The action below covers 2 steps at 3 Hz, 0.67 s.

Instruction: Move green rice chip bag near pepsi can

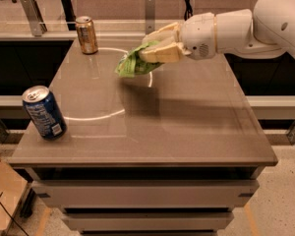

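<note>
the claw [148, 49] hangs over the far middle of the desk [196, 122], reaching in from the right on a white arm [246, 28]. its cream fingers [160, 57] are closed down on the green rice chip bag [132, 64], one above and one below. the crumpled pouch sticks out past the fingertips to the claw's left and droops a little downward. the bag is held clear of the desk, with its shadow [137, 90] lying on the surface just below and in front of the claw.

the pepsi can [43, 112] stands well apart from the claw, far to its left and toward the near edge, close to the desk's front left corner, silver top up and white label panel facing the camera. a gold-brown can [87, 34] stands to the claw's left near the desk's far edge, closer to the claw than the pepsi can is. a thin white ring [96, 116] of light is reflected on the desk; the claw and bag cover part of its far right arc.
</note>
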### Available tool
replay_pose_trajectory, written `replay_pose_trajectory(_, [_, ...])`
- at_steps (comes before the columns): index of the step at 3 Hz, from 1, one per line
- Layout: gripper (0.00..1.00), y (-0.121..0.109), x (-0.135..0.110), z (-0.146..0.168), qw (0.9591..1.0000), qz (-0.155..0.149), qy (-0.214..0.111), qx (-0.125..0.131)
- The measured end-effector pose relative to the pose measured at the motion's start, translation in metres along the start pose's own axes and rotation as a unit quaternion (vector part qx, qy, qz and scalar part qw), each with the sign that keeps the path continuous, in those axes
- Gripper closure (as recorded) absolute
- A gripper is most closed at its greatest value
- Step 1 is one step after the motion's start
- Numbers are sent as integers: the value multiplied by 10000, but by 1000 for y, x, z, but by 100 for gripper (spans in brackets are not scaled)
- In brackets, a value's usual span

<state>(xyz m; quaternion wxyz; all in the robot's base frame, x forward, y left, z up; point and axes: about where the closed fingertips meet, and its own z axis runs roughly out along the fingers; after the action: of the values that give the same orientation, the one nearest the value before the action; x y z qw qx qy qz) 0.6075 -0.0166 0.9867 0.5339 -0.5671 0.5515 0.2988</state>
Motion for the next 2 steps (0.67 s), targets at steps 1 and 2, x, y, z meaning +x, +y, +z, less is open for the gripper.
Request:
replay_pose_trajectory(1, [100,16,-7,17,9994,-74,10,-343])
replay_pose_trajectory(2, [100,48,-13,39,9970,-96,-237,-726])
